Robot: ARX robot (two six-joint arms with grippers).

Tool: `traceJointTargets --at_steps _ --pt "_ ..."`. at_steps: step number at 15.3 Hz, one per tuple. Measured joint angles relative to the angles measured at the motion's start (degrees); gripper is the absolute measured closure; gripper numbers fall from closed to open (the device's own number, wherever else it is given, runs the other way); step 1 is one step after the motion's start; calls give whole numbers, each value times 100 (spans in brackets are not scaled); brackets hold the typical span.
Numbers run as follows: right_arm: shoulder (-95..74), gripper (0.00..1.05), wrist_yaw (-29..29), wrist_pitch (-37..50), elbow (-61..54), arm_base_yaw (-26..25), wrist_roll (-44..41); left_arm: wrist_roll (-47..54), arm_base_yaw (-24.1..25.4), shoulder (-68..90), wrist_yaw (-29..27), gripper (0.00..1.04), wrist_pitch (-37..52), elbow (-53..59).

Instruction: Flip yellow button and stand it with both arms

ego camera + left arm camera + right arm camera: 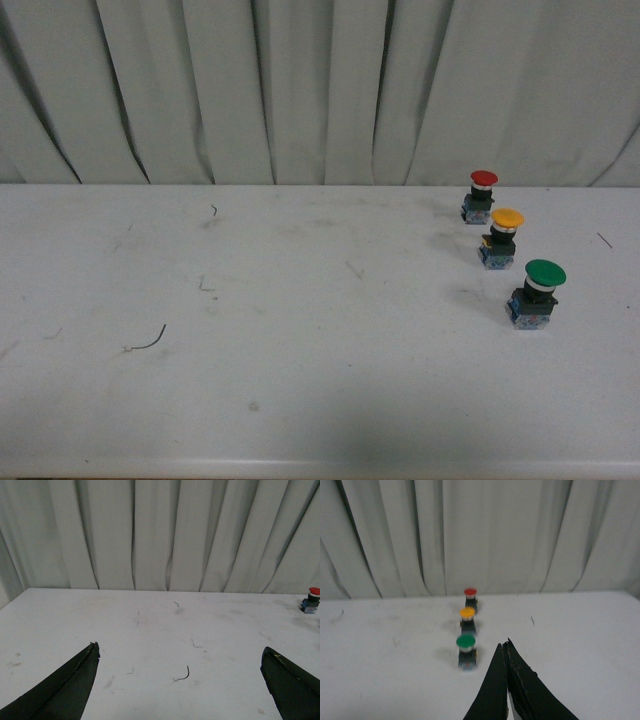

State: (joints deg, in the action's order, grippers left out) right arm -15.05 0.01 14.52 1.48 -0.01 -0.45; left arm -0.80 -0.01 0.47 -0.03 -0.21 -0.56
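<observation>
1. Yellow button (503,238): upright on the white bench (300,350), cap up, on the robot's right side toward the curtain; middle of a row of 3, between red button (481,196) behind and green button (536,293) in front, each just beside the next.
2. Left gripper (180,657): jaws spread wide, holding nothing, above bare bench well apart from the row; only the red button at the edge of this wrist view.
3. Right gripper (506,647): jaws pressed together, empty, near the green button and short of the yellow one.
4. Judged status: button already cap-up; no grasp in progress.
5. Risk, crowding: tight spacing likely to cause a knock to red or green cap on any reach for the middle button.
6. Risk, shape: rounded cap and small block likely to slip or topple under an off-centre pinch or a badly timed handover.
</observation>
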Motion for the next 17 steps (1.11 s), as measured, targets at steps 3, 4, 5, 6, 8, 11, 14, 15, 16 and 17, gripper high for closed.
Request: traceJointTargets --at_steps 3,4,5,6,8,11,14,15,16,17 --pt "339 103 -2 -260 -85 0 0 0 0 0 0 7 0 0" --pt "437 103 -2 -369 -85 0 0 0 0 0 0 7 2 0" --pt "516 103 -2 -455 -85 0 0 0 0 0 0 7 0 0" --pt "981 103 -4 -1193 -81 0 2 0 0 0 2 7 0 0" --pt "1473 103 0 -1410 -59 0 2 0 0 0 2 7 4 0" --pt "1484 103 -2 -1473 -81 0 2 0 0 0 0 7 4 0" --pt "1484 86 -2 -1471 -81 0 0 0 0 0 0 7 4 0" --pt "1484 63 -2 -1471 -81 0 2 0 0 0 0 7 2 0" --pt "1484 53 -2 -1471 -81 0 0 0 0 0 0 7 2 0" --pt "1484 46 -2 -1471 -81 0 0 0 0 0 0 7 4 0"
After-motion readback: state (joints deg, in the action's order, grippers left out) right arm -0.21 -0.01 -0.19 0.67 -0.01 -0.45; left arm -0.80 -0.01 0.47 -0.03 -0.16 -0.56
